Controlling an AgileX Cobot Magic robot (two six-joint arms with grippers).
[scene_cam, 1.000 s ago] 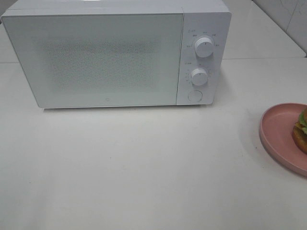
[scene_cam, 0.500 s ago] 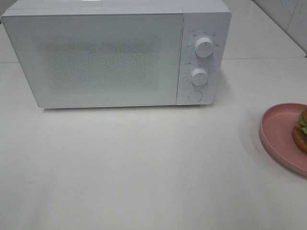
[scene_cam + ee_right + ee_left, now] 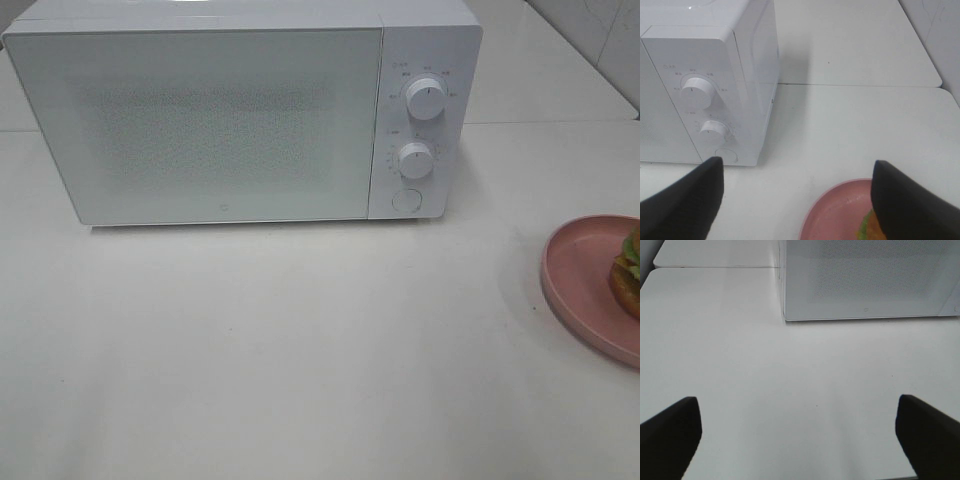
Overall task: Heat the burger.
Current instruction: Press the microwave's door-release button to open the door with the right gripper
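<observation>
L gripper [image 3: 797,440]: spread wide, grips nothing, hangs over white table [image 3: 790,370] in front of microwave [image 3: 865,280]. R gripper [image 3: 797,200]: fingers also well apart, nothing btwn them, hangs above near edge of pink plate [image 3: 835,210], beside microwave's ctrl panel [image 3: 670,55] w/ upper knob [image 3: 696,95], lower knob [image 3: 713,130], round button [image 3: 726,154]. Burger [image 3: 627,278]: sits on plate at far right of table, well apart from microwave, partly cut off by frame. Microwave door: shut.

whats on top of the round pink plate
A burger, golden-brown bun with green lettuce, sits on the round pink plate. Only its edge shows; the rest is cut off by the frame.
</observation>
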